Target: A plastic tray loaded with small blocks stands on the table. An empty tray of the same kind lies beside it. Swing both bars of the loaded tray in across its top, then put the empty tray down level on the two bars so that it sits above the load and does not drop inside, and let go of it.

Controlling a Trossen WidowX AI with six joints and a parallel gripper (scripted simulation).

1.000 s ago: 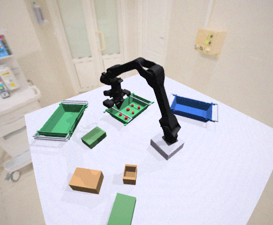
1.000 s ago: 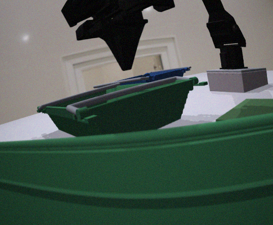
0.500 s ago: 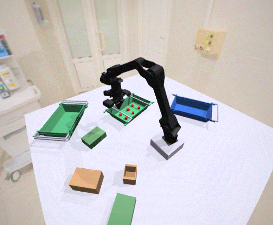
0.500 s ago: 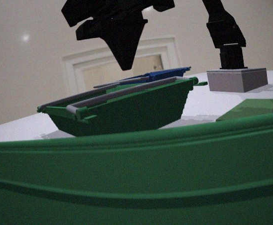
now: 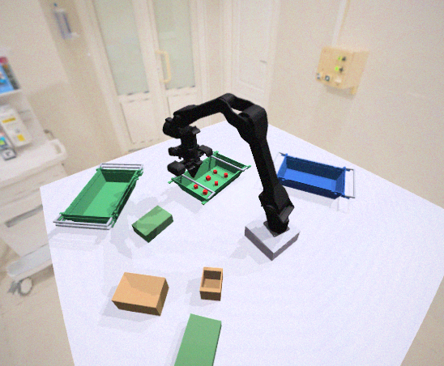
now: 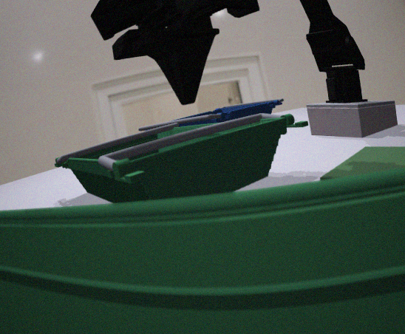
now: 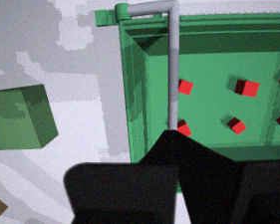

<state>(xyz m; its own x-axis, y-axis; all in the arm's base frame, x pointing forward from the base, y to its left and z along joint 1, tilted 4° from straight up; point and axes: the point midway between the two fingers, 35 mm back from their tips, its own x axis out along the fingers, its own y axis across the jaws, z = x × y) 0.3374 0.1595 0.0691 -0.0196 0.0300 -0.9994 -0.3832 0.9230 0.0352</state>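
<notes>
The loaded green tray [image 5: 189, 191] [image 6: 202, 166] [image 7: 135, 99] stands with several red blocks [image 5: 208, 178] [image 7: 249, 89] on its floor. Its left bar [image 5: 202, 186] [image 6: 194, 134] [image 7: 173, 74] lies in across its top near one end; its far bar [image 5: 229, 163] lies in across the other end. My gripper [image 5: 194, 174] [image 6: 188, 103] [image 7: 169, 135] is shut with nothing between the fingers. It points down above the loaded tray, over the line of the left bar, without touching it. An empty green tray [image 5: 104, 194] [image 6: 202, 255] stands at the left, its bars out over its ends.
An empty blue tray [image 5: 310, 177] [image 6: 246, 110] stands on the other side of the arm, bars outward. A green block [image 5: 152, 223] [image 7: 20, 118] lies between the green trays. An orange block [image 5: 140, 292], a small open orange box [image 5: 211, 283] and a long green block [image 5: 198, 340] lie toward the front.
</notes>
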